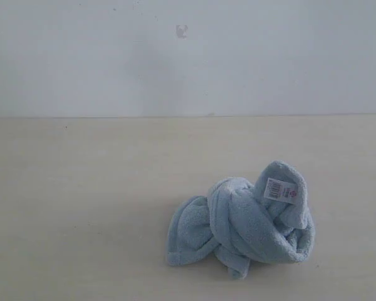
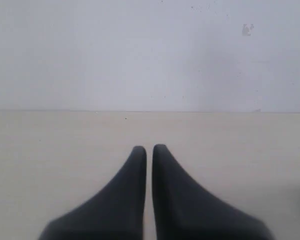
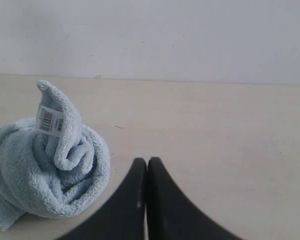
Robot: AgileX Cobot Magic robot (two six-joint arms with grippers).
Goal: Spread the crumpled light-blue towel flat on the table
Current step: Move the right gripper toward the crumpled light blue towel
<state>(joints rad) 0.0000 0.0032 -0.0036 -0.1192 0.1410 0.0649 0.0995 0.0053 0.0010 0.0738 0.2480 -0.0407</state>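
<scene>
Opening step, by appearance: the towel (image 1: pixel 241 219) lies bunched at five o'clock on the table (image 1: pixel 81 207), untouched. The left gripper (image 2: pixel 149 148) and right gripper (image 3: pixel 146 161), both pressed together, would need to open and seek separate edges.

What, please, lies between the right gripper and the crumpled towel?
Only bare table, seen in the right wrist view, lies between the right gripper and the towel.

Light-blue towel (image 1: pixel 244 222) lies crumpled (tag upward) on beige table (image 1: pixel 81 207).
</scene>
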